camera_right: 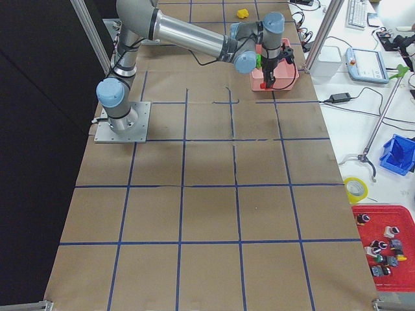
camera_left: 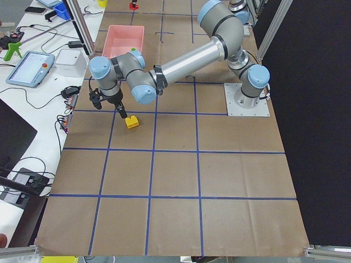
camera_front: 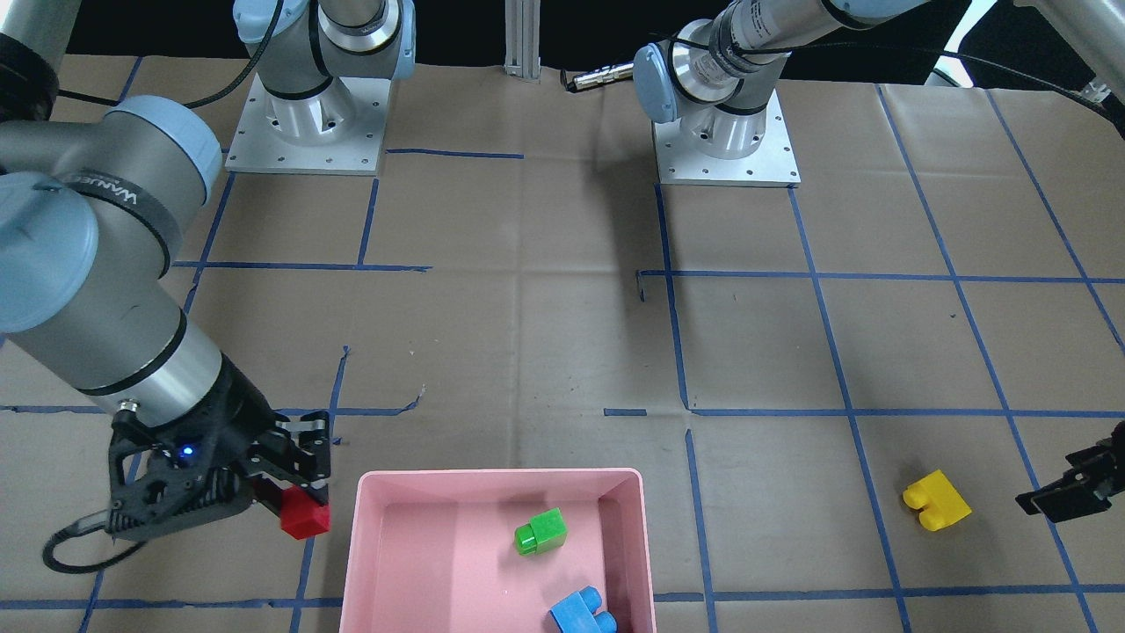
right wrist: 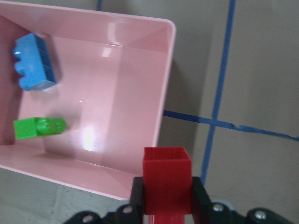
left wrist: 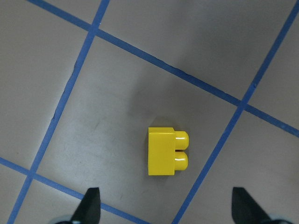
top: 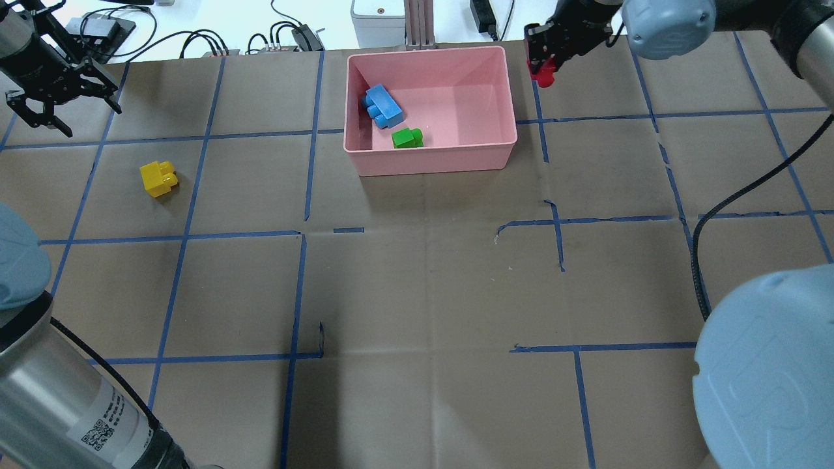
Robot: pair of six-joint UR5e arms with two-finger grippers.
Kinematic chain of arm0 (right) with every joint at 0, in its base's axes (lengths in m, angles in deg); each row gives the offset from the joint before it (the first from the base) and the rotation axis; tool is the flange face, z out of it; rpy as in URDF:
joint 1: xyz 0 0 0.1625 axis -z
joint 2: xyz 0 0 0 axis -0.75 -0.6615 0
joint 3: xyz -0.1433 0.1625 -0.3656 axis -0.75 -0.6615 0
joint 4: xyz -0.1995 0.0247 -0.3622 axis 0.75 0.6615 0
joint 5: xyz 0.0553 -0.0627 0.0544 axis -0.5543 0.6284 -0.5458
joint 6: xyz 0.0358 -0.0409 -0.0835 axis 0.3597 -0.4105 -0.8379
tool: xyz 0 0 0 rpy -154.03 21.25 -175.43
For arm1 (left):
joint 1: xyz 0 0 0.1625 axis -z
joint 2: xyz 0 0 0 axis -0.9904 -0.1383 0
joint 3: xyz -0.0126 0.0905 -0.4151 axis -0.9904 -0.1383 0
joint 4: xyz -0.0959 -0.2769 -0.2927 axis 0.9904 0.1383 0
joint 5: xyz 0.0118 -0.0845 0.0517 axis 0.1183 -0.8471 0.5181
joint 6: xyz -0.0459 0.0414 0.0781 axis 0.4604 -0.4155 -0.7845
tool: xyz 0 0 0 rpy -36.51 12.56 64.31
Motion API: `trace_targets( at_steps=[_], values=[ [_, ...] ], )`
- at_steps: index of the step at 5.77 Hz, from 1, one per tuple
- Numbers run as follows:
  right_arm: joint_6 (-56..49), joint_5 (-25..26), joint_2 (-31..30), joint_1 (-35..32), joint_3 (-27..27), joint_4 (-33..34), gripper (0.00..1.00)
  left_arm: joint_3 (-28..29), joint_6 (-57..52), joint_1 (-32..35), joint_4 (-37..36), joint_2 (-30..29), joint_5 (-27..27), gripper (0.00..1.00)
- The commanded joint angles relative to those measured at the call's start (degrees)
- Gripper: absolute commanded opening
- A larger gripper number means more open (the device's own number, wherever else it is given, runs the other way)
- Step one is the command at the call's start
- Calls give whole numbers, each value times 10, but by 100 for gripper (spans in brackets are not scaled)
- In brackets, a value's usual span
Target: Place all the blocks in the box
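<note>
R gripper (right wrist: 167,198) clamped on the red block (right wrist: 167,179), fingers snug on both its sides; block sits outside the box (top: 430,166), just beside its right wall twd the far corner; it's well clear of the table (top: 423,293). Inside the box: blue block (top: 383,107) in the far-left part, green block (top: 407,138) close to the near wall, the two apart. Over on the left, L gripper (left wrist: 166,200) spread wide, fingers (left wrist: 91,205) gripping nothing; it hangs above the yellow block (left wrist: 163,151), which in the wrist view shows just ahead of the fingertips, roughly centred btwn them; yellow block lies on the table on its side, studs pointing sideways, well left of the box.
</note>
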Motion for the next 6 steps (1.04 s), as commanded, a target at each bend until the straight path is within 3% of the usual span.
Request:
trace_targets(
  at_steps=[1,2,3,4,6],
  values=[
    [-4,-92,68,-28,-7,191,4,-84,31,4,-125,-9,2,98],
    [-4,-93,90,-37,-6,244,5,-154,35,6,-225,-8,4,98],
    [-5,-88,89,-39,-6,237,77,-184,35,7,-274,-16,4,98],
    [-7,-87,84,-39,-5,213,100,-177,37,11,-276,-28,4,99],
    [-8,-85,79,-37,-2,184,100,-189,42,17,-274,-27,6,99]
  ],
)
